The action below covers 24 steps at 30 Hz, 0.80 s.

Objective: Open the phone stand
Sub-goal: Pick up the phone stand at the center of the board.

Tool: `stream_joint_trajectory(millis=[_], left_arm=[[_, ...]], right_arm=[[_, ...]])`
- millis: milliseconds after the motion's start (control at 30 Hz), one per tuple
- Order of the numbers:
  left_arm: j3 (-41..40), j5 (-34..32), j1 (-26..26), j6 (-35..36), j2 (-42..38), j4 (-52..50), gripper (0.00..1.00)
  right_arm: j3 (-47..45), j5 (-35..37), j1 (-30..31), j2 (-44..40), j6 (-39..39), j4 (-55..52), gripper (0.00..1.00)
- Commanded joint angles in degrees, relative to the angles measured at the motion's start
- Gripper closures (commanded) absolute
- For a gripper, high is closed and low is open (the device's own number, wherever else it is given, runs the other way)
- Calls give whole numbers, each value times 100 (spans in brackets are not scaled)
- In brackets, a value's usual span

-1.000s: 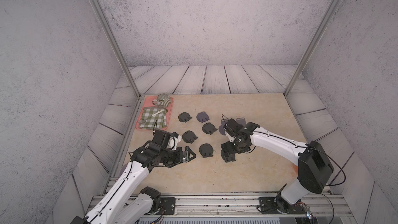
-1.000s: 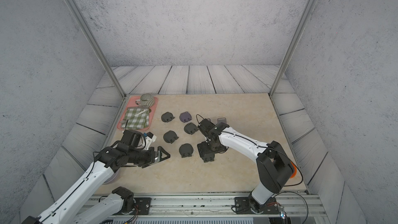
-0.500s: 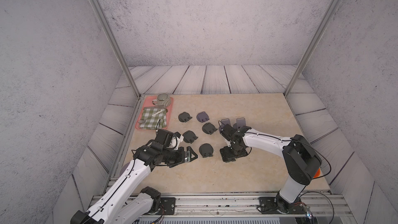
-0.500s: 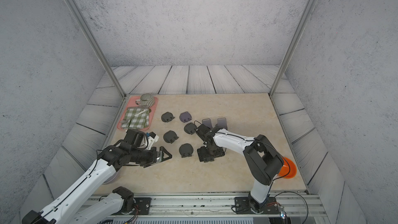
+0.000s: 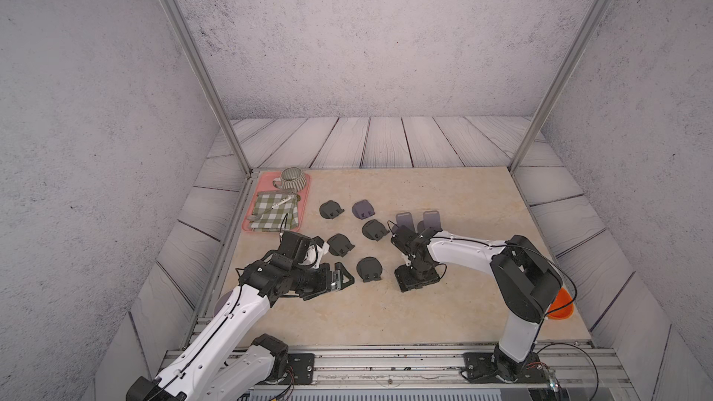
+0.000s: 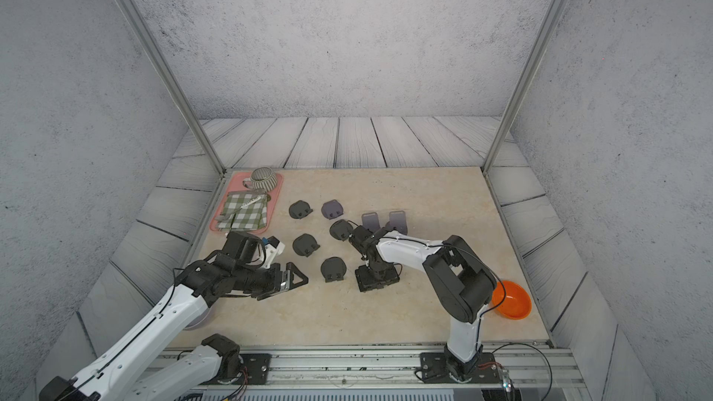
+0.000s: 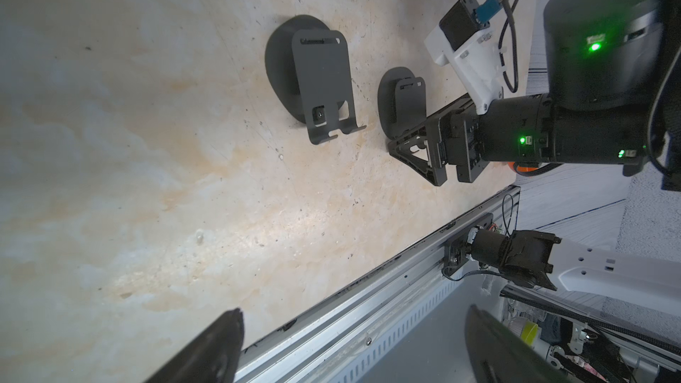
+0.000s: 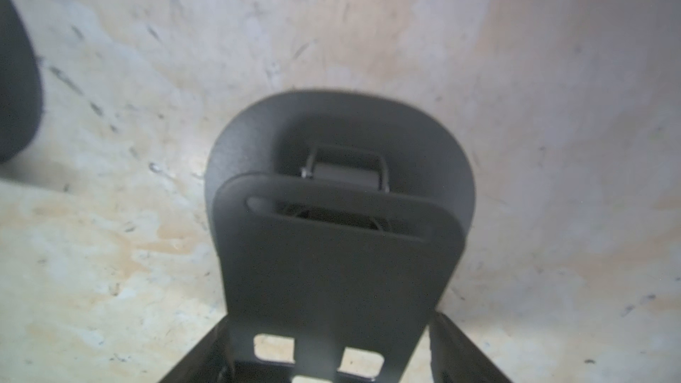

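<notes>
Partly open dk-grey phone stand (image 8: 331,270)

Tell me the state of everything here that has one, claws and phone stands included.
Left claw: open, empty.
Right claw: open, astride a stand's plate.
Dark grey phone stand under it: plate tilted up off base, partly open.
Two lilac phone stands: opened, plates upright.
Striped ceramic mug: upright on pink tray.
Orange bowl: upright.
</notes>
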Motion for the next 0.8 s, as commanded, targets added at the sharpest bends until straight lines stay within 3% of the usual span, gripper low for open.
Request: stream_joint_trajectory(millis=[0,200,767], left_arm=[[56,-1,-23,57,-63,-121,2],[99,-7,-23,59,-17,-125,1],[297,124,-54,-160,497,534,2]], right_arm=[[86,-16,15,114,-29,-14,27],[120,-34,15,92,-63,-29,39],[686,-228,16,-726,-176,-715,41]])
